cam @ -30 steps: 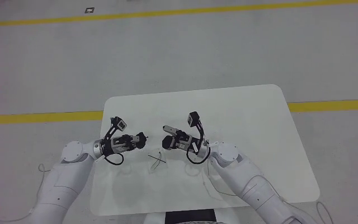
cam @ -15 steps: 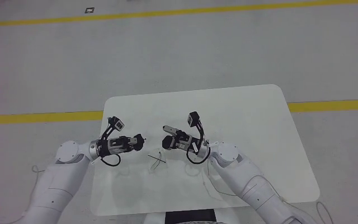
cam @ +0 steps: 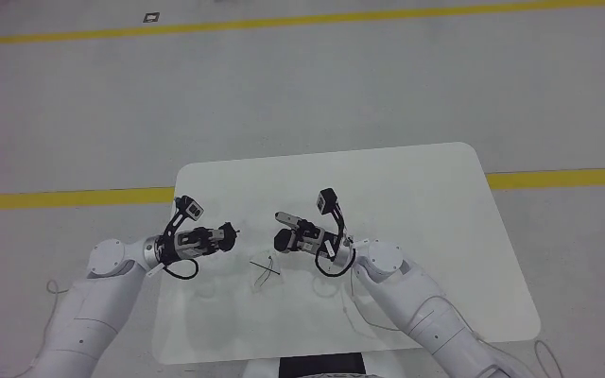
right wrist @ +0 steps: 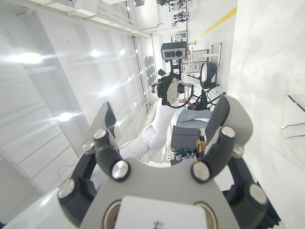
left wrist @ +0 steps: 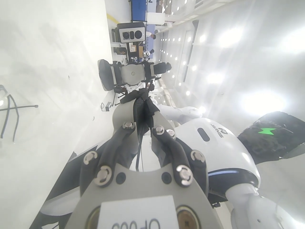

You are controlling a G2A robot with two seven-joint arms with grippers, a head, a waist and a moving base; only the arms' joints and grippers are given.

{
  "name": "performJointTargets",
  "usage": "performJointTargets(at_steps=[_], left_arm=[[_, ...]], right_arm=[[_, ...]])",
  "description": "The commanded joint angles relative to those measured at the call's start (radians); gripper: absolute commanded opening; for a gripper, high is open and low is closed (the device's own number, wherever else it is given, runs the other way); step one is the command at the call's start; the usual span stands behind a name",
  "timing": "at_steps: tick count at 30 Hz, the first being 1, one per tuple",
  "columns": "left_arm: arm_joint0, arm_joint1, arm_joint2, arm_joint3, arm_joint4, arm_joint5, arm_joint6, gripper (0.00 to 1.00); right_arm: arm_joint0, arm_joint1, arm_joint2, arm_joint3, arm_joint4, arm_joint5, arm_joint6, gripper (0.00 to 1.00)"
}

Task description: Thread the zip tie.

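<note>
Top view places the white table (cam: 416, 189) mid-frame, with both arms entering from the lower edge. The left gripper (cam: 227, 233) hangs left of centre with its jaws pinched together. The left wrist view shows that gripper (left wrist: 143, 96) clamped on a thin black zip tie (left wrist: 140, 120), whose strand runs back between the two fingers. The right gripper (cam: 280, 232) sits just right of it near the middle of the frame, facing it across a small gap. Its jaws are spread wide with nothing between them, as the right wrist view (right wrist: 166, 103) confirms. Two loose zip ties (cam: 265, 269) lie crossed on the table, lower in the frame than both grippers and between them, near but touching neither. They rest on a clear plastic piece (right wrist: 289, 127) and also appear in the left wrist view (left wrist: 9, 110).
</note>
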Motion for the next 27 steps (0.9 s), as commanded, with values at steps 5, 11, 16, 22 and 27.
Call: performJointTargets(at_steps=[5,11,16,22,27], left_arm=[[0.0,0.0,0.0,0.0,0.001,0.001,0.008,0.0],[0.011,0.005,-0.04,0.001,0.006,0.0,0.028,0.0],[0.037,0.01,-0.117,-0.005,0.002,0.0,0.0,0.0],[0.051,0.009,-0.145,-0.016,-0.011,0.0,0.0,0.0],[0.051,0.009,-0.145,-0.016,-0.011,0.0,0.0,0.0]], right_arm=[[0.0,0.0,0.0,0.0,0.0,0.0,0.0,1.0],[0.0,0.0,0.0,0.0,0.0,0.0,0.0,1.0],[0.0,0.0,0.0,0.0,0.0,0.0,0.0,1.0],[0.009,0.003,-0.018,-0.037,-0.091,0.047,-0.025,1.0],[0.032,0.011,-0.065,-0.167,-0.28,0.25,-0.031,1.0]])
